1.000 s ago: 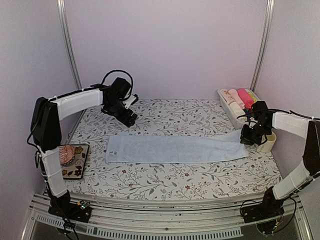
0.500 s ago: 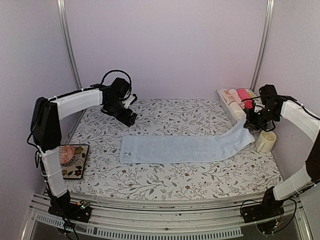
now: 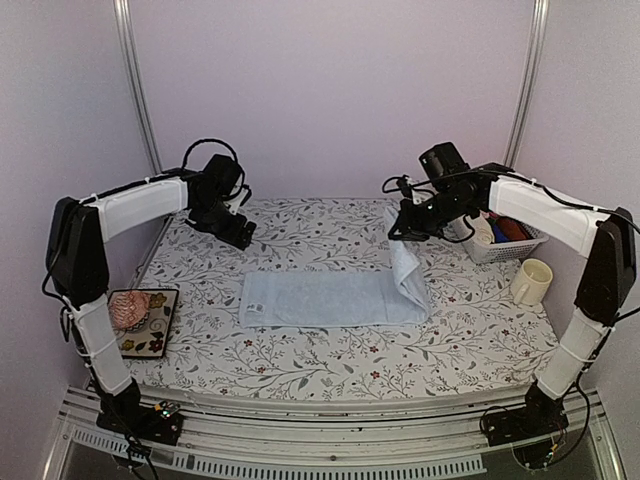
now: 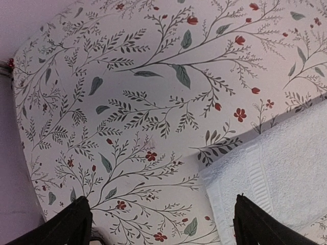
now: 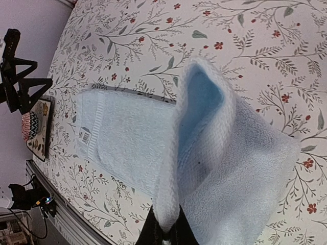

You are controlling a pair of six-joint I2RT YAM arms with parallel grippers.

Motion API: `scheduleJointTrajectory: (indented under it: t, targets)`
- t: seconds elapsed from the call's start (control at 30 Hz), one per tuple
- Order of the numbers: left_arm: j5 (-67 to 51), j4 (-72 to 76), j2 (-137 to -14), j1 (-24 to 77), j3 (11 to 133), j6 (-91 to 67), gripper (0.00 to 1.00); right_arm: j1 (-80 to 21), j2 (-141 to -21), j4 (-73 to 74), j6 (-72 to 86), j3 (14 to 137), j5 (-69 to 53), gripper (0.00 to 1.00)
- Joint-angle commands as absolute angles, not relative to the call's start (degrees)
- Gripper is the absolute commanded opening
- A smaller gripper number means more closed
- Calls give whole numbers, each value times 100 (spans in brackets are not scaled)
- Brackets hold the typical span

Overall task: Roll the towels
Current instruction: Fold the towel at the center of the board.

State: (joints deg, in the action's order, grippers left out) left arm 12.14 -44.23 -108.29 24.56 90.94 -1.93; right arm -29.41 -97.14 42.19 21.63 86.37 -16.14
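Basket (image 3: 498, 251) of cloths (image 3: 510, 228), right tool (image 5: 166, 236) pinching towel (image 3: 330, 298)

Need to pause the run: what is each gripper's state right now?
Left gripper: open, holding nothing.
Right gripper: shut on the light blue towel, its end lifted.

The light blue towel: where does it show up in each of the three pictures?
Top external: the light blue towel lies mid-table, right end held up by the right hand.
Left wrist: one corner of it, lower right.
Right wrist: fills the centre, pinched at the bottom edge.
Shared landmark: the flowered table cover.
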Motion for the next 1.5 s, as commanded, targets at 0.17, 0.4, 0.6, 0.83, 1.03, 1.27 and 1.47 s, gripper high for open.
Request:
scheduleJointTrajectory:
  t: [0.17, 0.4, 0.6, 0.83, 1.03, 1.27, 1.47]
  targets:
    - [1357, -4214, -10169, 2216, 8625, -257, 97, -3946, -10859, 3804, 2468, 10061, -1913, 2]
    - [1406, -4091, -9923, 2090, 8377, -262, 97, -4425, -11594, 3967, 2500, 11101, -2021, 2]
    - [1414, -4000, -9874, 2052, 8289, -307, 97, -4553, -11942, 4120, 2449, 11620, -2107, 2]
    - [1415, -3977, -9904, 2054, 8273, -299, 97, -4611, -12216, 4126, 2351, 11781, -2229, 2]
    - [1463, -3944, -9911, 2043, 8198, -296, 97, -4671, -12429, 4009, 2303, 11814, -2369, 2]
    - [1483, -3880, -9908, 2039, 8133, -301, 97, -4716, -12706, 3883, 2283, 11914, -2471, 2]
    - [1478, -3843, -9878, 2045, 8092, -321, 97, -4739, -12880, 3668, 2328, 11921, -2530, 2]
